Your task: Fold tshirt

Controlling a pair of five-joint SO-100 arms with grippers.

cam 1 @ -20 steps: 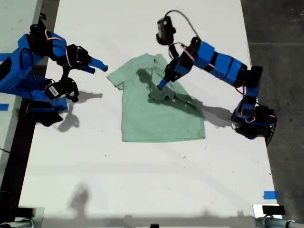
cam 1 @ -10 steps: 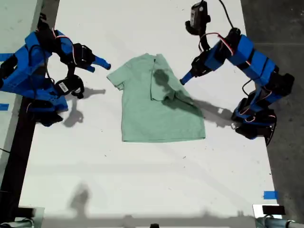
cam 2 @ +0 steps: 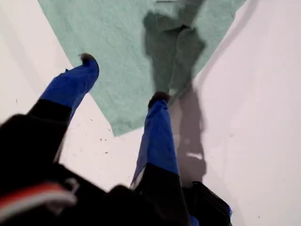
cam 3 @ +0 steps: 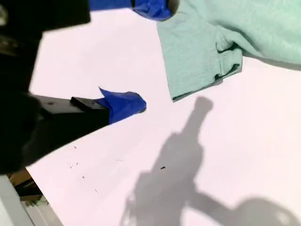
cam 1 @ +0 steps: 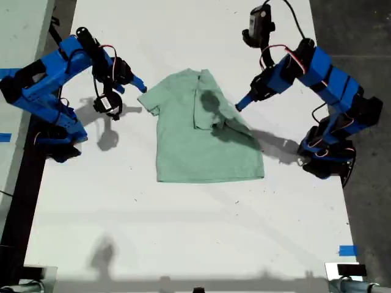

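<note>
Both tools hang open and empty: my first gripper [cam 2: 121, 77] above the tshirt's [cam 1: 204, 131] folded edge at the exterior view's right, my second gripper [cam 3: 153, 52] beside its sleeve. Partly folded, the tshirt lies mid-table [cam 1: 183, 232].

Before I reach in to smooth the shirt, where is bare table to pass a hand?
Bare table spreads below the tshirt hem in the exterior view. It is crowded beside both sleeves, where my first end effector and second end effector hover.
</note>
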